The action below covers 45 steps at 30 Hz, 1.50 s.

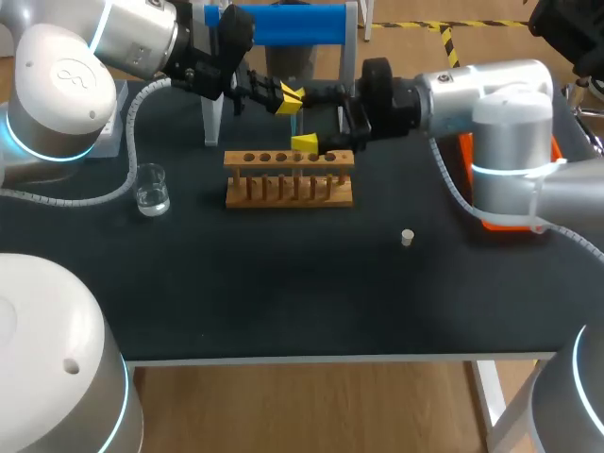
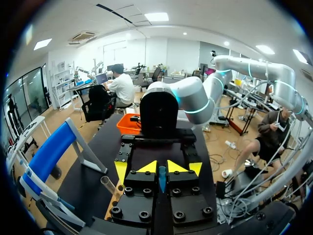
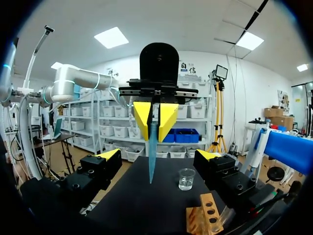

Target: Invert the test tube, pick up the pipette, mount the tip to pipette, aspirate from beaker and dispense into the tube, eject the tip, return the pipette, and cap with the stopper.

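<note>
Both of your pincers were up over the far half of the black desk (image 1: pixel 283 283), right above the wooden test tube rack (image 1: pixel 289 179). Your left pincer (image 1: pixel 286 97) was clamped on the top end of a slim bluish see-through tube (image 3: pixel 151 156). The tube hung straight down with its pointed end lowest, clear of the rack. The left wrist view backed that up, with the two yellow tips pressed onto the tube (image 2: pixel 162 180) from either side.

Your right pincer (image 3: pixel 157 155) was spread wide, one yellow-tipped finger on each side of the tube and neither touching it, so it wasn't gripping anything. From the head view, its nearer finger (image 1: pixel 304 142) sat just over the rack's row of holes.

Other stuff on the desk:
- A small clear glass beaker (image 1: pixel 151 189) stood off to the left, well apart from the rack.
- A little white stopper (image 1: pixel 407 237) lay on its own to the right of the rack, nearer the front edge.
- A blue-and-white stand (image 1: pixel 283 24) stood behind the rack.
- An orange box (image 1: pixel 491 225) was mostly hidden under your right arm.
- A tilted clear glass tube (image 2: pixel 108 185) showed at the rack's side in the left wrist view. I couldn't tell what it rested in.
</note>
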Motion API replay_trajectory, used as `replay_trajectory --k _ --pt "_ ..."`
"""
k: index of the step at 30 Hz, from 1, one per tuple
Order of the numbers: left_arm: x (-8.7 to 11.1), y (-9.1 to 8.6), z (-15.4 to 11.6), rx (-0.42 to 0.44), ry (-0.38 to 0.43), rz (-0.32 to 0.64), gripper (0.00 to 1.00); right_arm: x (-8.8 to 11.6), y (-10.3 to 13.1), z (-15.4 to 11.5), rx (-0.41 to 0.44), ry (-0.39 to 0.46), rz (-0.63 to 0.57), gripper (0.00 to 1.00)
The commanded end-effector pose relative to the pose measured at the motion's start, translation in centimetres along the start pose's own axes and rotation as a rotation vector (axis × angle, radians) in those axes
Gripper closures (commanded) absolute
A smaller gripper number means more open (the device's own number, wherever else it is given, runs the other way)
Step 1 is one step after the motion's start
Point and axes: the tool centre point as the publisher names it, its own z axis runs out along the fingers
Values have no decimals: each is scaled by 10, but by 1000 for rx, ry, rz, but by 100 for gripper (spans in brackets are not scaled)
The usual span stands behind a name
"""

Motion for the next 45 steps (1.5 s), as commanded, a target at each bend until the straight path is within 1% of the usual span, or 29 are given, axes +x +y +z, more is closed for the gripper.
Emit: replay_trajectory --k 1,9,13,15,16,17,18,19,26,30,33,35,36,43,44,45 --pt "0 0 -1 -2 1 -1 100 1 1 4 -2 -2 -1 0" --pt "0 0 -1 -2 1 -1 100 4 3 8 -9 8 -1 1" --pt "0 0 -1 -2 1 -1 100 5 3 9 -9 14 -2 12" --pt "0 0 -1 -2 1 -1 100 5 3 9 -9 16 -2 21" --pt "0 0 -1 -2 1 -1 100 5 3 9 -10 18 -1 22" --pt "0 0 -1 -2 1 -1 100 5 3 9 -11 19 0 29" --pt "0 0 -1 -2 1 -1 100 5 3 9 -12 20 1 46" --pt "0 0 -1 -2 1 -1 100 5 3 9 -13 21 2 51" --pt "0 0 -1 -2 1 -1 100 5 4 10 -18 28 2 57" --pt "0 0 -1 -2 1 -1 100 6 6 9 -20 33 0 66" --pt "0 0 -1 -2 1 -1 100 5 6 9 -20 33 2 82" --pt "0 0 -1 -2 1 -1 100 5 6 9 -20 33 4 99" --pt "0 0 -1 -2 1 -1 100 5 6 9 -20 33 4 100" --pt "0 0 -1 -2 1 -1 100 5 6 8 -23 37 2 100" --pt "0 0 -1 -2 1 -1 71 5 6 8 -23 38 1 100" --pt "0 0 -1 -2 1 -1 0 6 6 7 -23 38 1 100"
